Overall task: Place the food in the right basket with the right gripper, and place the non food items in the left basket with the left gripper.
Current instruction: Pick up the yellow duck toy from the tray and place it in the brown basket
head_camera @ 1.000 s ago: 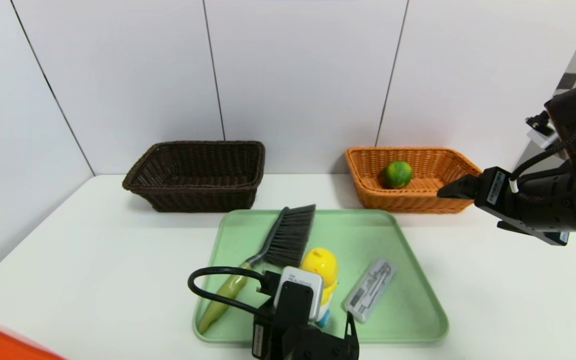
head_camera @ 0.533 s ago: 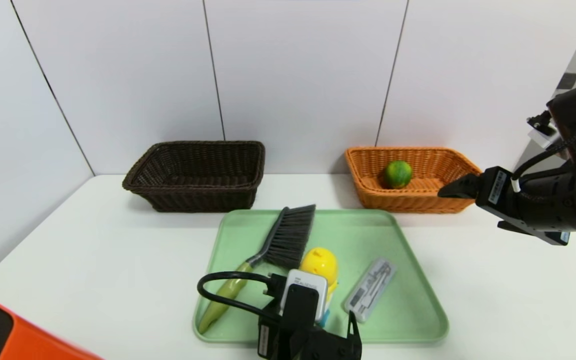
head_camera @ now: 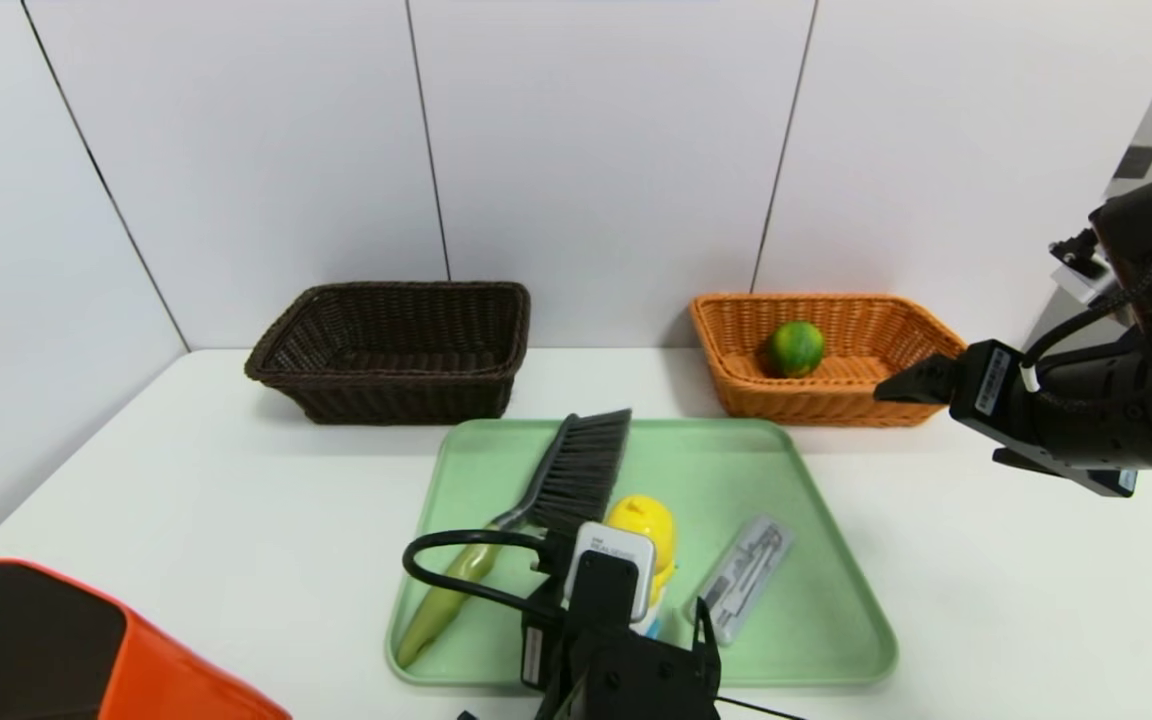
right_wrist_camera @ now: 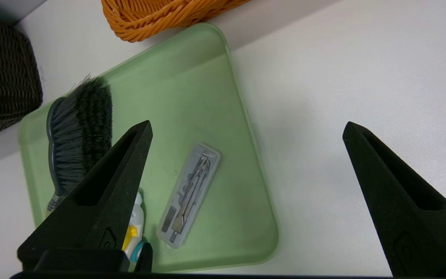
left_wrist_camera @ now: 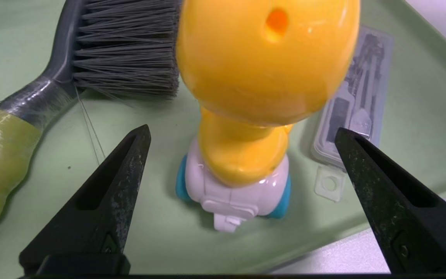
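Observation:
The green lime (head_camera: pixel 795 348) lies in the orange-tan right basket (head_camera: pixel 816 408). The dark brown left basket (head_camera: pixel 391 390) holds nothing that I can see. On the green tray (head_camera: pixel 736 460) lie the grey-bristled brush (head_camera: pixel 576 470) with its green handle, the yellow toy (head_camera: pixel 641 522) standing on its white-blue base (left_wrist_camera: pixel 234 190), and the flat grey case (head_camera: pixel 744 578). My left gripper (left_wrist_camera: pixel 242 130) hangs open at the tray's near edge. Its fingers stand either side of the toy, apart from it. My right gripper (right_wrist_camera: pixel 247 124) hovers open and empty above the table, right of the tray and near the orange basket's corner.
An orange-edged dark object (head_camera: pixel 86 650) fills the head view's lower left corner. White wall panels stand close behind both baskets. The brush's bristles (left_wrist_camera: pixel 126 46) almost touch the toy's head. The case lies a finger's width to the toy's right.
My left gripper has crept forward and slightly right toward the toy. The orange-edged object has risen further into the lower left corner. The right arm has barely shifted.

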